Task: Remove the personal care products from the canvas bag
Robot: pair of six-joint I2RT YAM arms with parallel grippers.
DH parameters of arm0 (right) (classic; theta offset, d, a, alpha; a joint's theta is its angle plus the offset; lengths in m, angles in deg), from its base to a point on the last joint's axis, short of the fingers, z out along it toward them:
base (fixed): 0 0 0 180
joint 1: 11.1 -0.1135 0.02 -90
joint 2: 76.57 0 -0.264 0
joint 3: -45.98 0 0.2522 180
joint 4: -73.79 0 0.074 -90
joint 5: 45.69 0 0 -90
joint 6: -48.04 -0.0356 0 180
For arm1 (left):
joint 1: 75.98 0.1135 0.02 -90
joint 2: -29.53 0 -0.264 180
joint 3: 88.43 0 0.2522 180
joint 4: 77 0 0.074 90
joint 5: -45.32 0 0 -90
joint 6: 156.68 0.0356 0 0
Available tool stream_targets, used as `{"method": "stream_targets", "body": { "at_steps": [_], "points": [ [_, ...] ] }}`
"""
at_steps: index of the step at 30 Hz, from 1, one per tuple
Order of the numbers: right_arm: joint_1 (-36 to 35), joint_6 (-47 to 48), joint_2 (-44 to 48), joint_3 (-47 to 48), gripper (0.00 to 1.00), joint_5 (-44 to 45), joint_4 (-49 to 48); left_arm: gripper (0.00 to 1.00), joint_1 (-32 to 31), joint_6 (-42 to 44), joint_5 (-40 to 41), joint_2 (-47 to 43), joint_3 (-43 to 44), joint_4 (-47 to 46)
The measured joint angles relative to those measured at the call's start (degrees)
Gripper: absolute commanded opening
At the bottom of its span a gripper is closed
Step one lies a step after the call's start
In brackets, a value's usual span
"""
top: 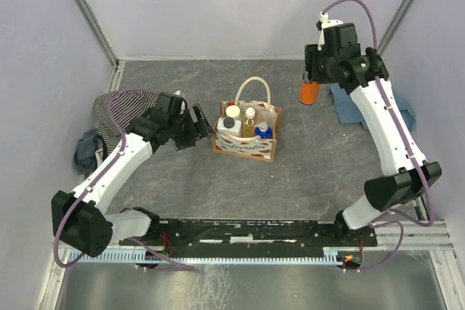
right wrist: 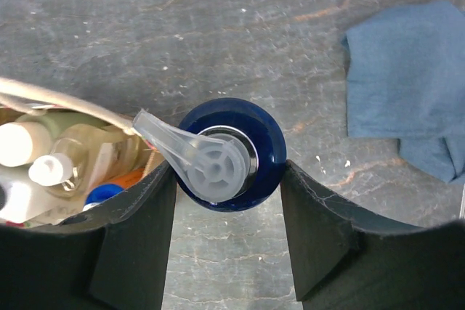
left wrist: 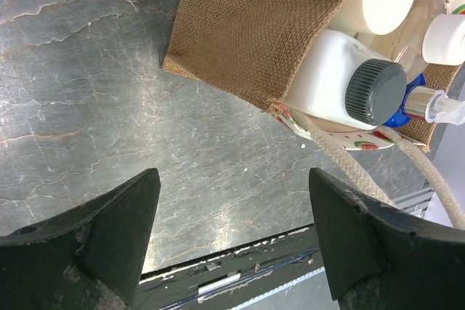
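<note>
Blue-shouldered pump bottle [right wrist: 225,157] sits pinched between my right fingers [right wrist: 327,252], well clear of the bag [top: 245,148] where the other bottles [top: 229,124] stand. I judge it should go down upright onto bare tabletop [right wrist: 218,19], short of the cloth [right wrist: 407,85], before I release. My left fingers [left wrist: 109,245] are spread wide and empty, low beside the bag.

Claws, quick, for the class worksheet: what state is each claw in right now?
Left claw: open, holding nothing.
Right claw: closed on the blue-topped pump bottle.
</note>
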Motion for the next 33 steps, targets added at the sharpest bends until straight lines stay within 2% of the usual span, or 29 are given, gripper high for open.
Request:
{"method": "stream_targets", "body": {
  "at_steps": [5,12,17,23,24,25,26,30,31,33],
  "points": [
    [2.84,-0.33,3.41,-13.29,0.25,0.83,-8.9,0.89,0.0,0.0,-0.04,0.0,0.0,0.0],
    [3.08,-0.94,3.85,-33.46,0.25,1.97,-24.76,0.89,0.0,0.0,0.0,0.0,0.0,0.02],
    [3.1,-1.05,3.85,-41.86,0.25,2.97,-33.48,0.89,0.0,0.02,0.04,0.0,0.0,0.07],
    [3.13,-2.25,3.87,-45.29,0.28,4.17,-39.56,0.89,-0.02,0.0,0.02,-0.02,0.0,0.07],
    [3.15,-2.38,3.87,-45.29,0.35,4.26,-40.0,0.89,-0.02,0.02,0.02,-0.02,0.0,0.07],
    [3.19,-2.78,3.87,-45.29,0.53,4.83,-41.51,0.89,0.0,0.0,0.02,-0.04,0.0,0.07],
    [3.17,-2.82,3.87,-45.29,0.63,4.85,-41.53,0.89,0.0,0.0,0.02,-0.04,0.0,0.07],
    [3.19,-3.82,4.04,-45.24,0.93,6.21,-41.18,0.89,-0.02,0.0,0.02,-0.22,0.0,0.07],
    [3.19,-4.15,4.31,-45.16,0.98,6.43,-41.05,0.89,0.0,0.0,0.02,-0.28,0.0,0.07],
    [3.19,-4.15,5.31,-44.35,1.0,6.67,-39.85,0.89,0.0,0.0,0.02,-0.33,0.0,0.07]
  ]
}}
